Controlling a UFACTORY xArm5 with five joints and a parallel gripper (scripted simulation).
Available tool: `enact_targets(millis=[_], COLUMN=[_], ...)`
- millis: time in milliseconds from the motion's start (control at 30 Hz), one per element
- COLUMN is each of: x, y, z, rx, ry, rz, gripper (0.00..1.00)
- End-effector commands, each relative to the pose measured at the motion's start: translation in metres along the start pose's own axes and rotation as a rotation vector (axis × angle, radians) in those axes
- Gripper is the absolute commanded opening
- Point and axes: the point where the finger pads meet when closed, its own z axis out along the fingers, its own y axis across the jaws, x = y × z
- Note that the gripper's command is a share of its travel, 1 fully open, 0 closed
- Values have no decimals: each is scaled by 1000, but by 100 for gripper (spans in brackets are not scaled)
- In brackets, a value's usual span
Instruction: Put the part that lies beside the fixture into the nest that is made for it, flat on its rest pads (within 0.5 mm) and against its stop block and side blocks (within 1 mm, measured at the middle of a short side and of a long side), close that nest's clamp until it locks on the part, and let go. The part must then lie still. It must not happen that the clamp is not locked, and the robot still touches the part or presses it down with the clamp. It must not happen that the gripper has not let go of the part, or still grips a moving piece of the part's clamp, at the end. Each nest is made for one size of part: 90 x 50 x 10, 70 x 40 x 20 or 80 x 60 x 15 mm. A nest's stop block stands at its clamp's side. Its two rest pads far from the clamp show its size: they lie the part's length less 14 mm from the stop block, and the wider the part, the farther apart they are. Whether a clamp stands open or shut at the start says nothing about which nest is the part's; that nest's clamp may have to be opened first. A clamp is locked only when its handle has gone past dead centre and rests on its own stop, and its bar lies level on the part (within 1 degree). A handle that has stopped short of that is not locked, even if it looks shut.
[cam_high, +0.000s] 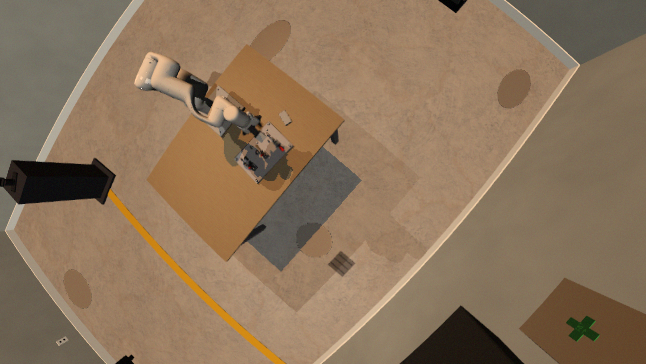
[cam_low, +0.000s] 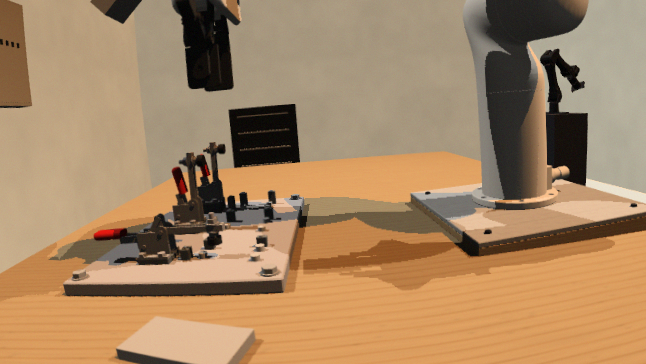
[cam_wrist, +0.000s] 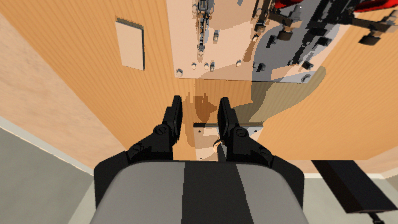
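Observation:
The part, a flat tan block (cam_low: 186, 344), lies on the wooden table in front of the fixture; it also shows in the wrist view (cam_wrist: 130, 43) and in the overhead view (cam_high: 285, 117). The fixture plate (cam_low: 195, 245) carries three toggle clamps with red handles. The nearest clamp (cam_low: 150, 237) has its handle lying level to the left. The two farther clamps (cam_low: 192, 185) have their handles raised. My gripper (cam_low: 209, 75) hangs high above the fixture, half open, with nothing between the fingers.
The arm's base (cam_low: 520, 200) stands on a plate at the right of the table. A dark slatted panel (cam_low: 264, 134) stands behind the table. A black robot arm on a pedestal is behind the base.

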Motion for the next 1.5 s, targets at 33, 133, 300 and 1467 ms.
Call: enact_targets(millis=[33,133,300,1467], x=[1,1,1,54], y=[0,0,0,-1], z=[-1,-1,-1,-2], rx=[1,1,1,0], ry=[4,4,4,4], rz=[0,0,0,0], gripper=[47,47,47,47])
